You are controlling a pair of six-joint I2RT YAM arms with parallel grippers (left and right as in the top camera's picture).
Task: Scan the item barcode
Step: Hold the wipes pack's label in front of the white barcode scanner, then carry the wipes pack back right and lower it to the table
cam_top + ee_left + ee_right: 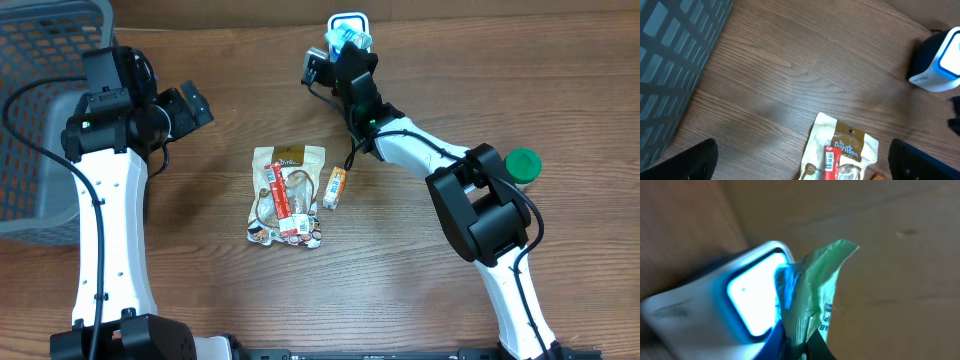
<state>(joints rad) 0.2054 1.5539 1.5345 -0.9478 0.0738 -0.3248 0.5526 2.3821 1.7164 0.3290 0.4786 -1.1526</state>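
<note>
The right jaws are closed on the lower edge of a green packet [815,290], holding it just in front of the lit window of the scanner [747,300] at the far side of the table [420,300]; the left jaws stand wide open and empty beside the basket [40,120]. The packet looks light, thin and crinkly, likely to flop or slip, so it is best pinched at a sealed edge clear of the barcode, printed face toward the window.

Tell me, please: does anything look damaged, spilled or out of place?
Nothing is spilled or broken. Only the green packet, pinched in the right gripper in front of the lit scanner, looks crumpled and folded, so its barcode may not lie flat.
</note>
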